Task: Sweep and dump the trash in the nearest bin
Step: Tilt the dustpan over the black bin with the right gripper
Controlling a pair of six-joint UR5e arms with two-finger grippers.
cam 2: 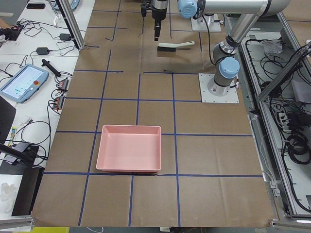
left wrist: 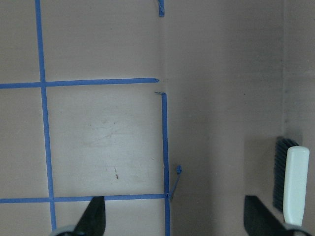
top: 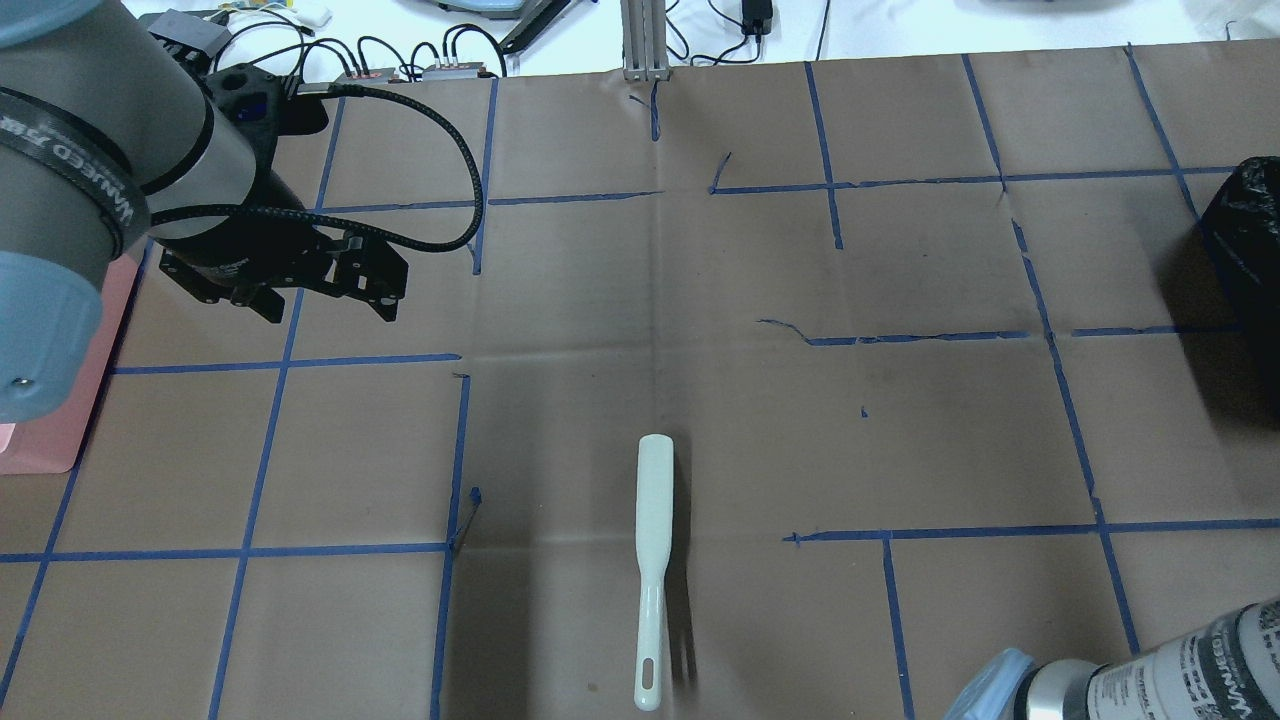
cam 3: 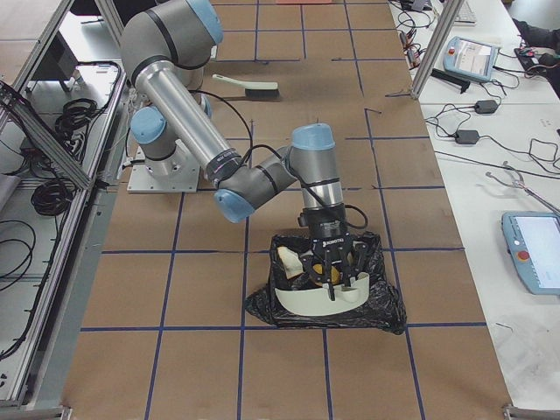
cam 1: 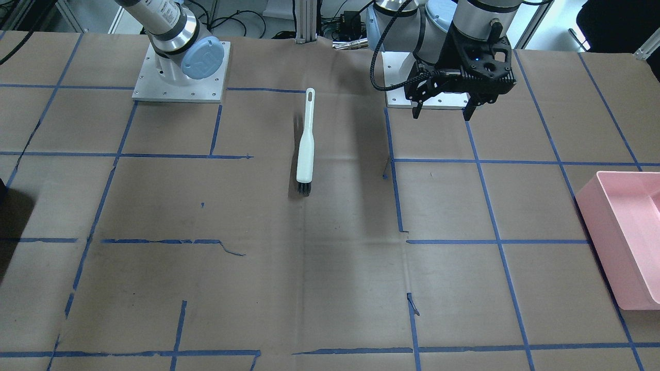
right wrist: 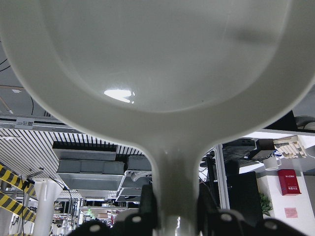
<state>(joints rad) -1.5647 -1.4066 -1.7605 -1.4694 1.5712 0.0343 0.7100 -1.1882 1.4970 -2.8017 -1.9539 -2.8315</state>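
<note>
My right gripper (cam 3: 337,278) is shut on the handle of a white dustpan (cam 3: 308,303) and holds it tilted over the black bag bin (cam 3: 385,302). The right wrist view shows the dustpan's underside (right wrist: 162,59) and its handle between my fingers. A white bread slice (cam 3: 287,260) and a yellow lump (cam 3: 325,277) lie inside the bin mouth by the pan. The speckled chunk is hidden. The white brush with black bristles (cam 1: 305,141) lies on the table's middle. My left gripper (cam 1: 443,111) is open and empty, hovering near its base, with the brush (left wrist: 295,182) to its side.
A pink tray (cam 1: 629,247) stands at the table's end on my left; it also shows in the exterior left view (cam 2: 129,148). The black bin (top: 1245,230) sits at the table's right end. Blue tape lines cross the brown paper cover.
</note>
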